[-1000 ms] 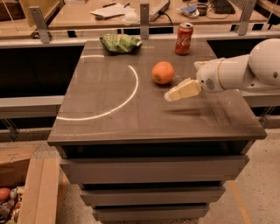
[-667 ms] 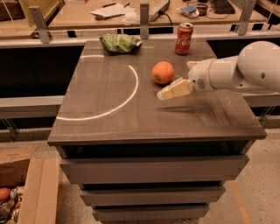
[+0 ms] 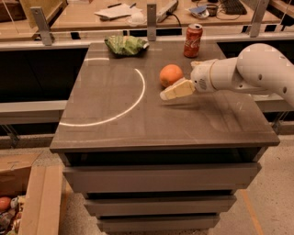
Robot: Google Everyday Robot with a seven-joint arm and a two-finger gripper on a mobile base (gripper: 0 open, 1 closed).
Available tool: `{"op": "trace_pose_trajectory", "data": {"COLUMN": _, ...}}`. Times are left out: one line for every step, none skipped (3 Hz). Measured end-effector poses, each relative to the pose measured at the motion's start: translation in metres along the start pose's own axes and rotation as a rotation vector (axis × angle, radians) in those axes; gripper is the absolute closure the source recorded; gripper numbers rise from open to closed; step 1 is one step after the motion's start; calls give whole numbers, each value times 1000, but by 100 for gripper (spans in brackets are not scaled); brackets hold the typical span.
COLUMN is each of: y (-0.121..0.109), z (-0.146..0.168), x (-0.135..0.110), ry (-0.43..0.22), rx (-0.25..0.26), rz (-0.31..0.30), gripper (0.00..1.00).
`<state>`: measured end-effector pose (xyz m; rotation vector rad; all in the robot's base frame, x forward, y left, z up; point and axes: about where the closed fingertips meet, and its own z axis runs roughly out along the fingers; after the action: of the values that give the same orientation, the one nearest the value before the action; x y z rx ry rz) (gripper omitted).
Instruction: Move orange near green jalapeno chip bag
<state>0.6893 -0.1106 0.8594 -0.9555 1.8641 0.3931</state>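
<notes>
Orange [image 3: 171, 75]: item to be moved. Gripper [image 3: 169, 93]: just in front of the orange, entering from its right (open; whether starting to close: cannot tell). Green jalapeno chip bag [image 3: 125, 45]: well apart, beyond the orange to its left.

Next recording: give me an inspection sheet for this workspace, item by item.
Surface: dark table, bright curved line across it.
Job's things: orange mid-table; green jalapeno chip bag at the far edge, well apart from it.
Clutter: red cola can upright, far right.
Grippers: gripper low over the table, at the orange's near right side; contact unclear.
Cables: nothing seen on the table.
Surroundings: bench with papers behind; cardboard box on the floor, left.
</notes>
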Motion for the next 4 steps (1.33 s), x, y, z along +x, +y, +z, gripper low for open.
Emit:
{"op": "trace_pose_trajectory", "data": {"y": -5, "z": 14, "x": 3, "ry": -6, "rx": -10, "rz": 7, "gripper": 14}}
{"op": "trace_pose_trajectory", "data": {"y": -7, "z": 24, "x": 7, "ry": -9, "rx": -32, "rz": 10, "gripper": 38}}
{"op": "trace_pose_trajectory", "data": {"y": -9, "z": 26, "x": 9, "ry": -9, "rx": -42, "rz": 7, "gripper": 61}}
{"op": "trace_pose_trajectory", "data": {"y": -11, "z": 29, "x": -8, "ry": -58, "rx": -40, "rz": 10, "gripper": 84}}
